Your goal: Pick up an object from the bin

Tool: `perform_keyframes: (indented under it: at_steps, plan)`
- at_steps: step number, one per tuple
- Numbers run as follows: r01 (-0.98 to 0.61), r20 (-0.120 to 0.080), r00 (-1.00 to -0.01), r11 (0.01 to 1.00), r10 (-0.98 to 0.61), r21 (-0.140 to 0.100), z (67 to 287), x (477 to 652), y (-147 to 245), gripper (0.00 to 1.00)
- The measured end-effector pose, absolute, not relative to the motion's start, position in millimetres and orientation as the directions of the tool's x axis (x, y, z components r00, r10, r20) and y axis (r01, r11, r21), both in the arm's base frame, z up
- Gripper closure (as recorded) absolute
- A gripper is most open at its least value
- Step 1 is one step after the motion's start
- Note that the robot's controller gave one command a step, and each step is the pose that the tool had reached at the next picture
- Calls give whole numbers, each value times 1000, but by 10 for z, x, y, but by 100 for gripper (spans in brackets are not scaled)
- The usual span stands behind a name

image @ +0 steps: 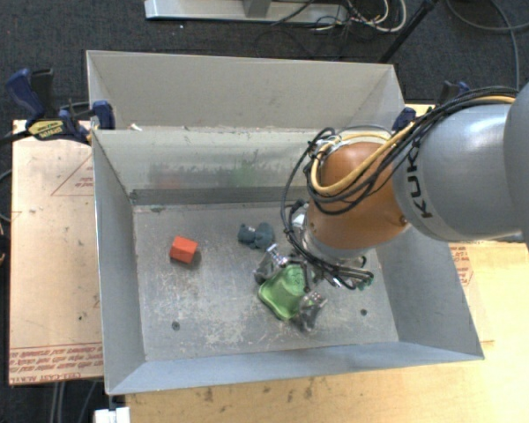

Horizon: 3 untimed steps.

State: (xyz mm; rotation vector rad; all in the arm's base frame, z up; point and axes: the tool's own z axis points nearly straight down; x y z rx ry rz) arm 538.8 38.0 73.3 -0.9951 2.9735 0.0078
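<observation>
My gripper (290, 291) is down on the bin floor, right of the middle and near the front wall. Its two metal fingers stand on either side of a translucent green lump (283, 293), one at the lump's upper left and one at its lower right, and both touch it. The green lump lies on the floor between them. A small blue-grey thing (257, 234) lies just behind the gripper, to its upper left. Further left, a red block (183, 251) sits alone on the floor.
The arm's orange wrist cover and looped cables hang over the bin's right half and hide the floor beneath. The front wall is close below the gripper. Bare floor lies between the red block and the gripper.
</observation>
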Motion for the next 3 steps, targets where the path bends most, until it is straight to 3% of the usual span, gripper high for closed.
perform_keyframes:
  at_steps: [1,2,3]
  plan:
    - [-776,-4,-631,631,-776,-3,831,5843,124,0]
    - [-903,-4,-429,429,-903,-1,756,5968,145,0]
    - [-976,-8,-217,217,-976,-12,776,5826,116,0]
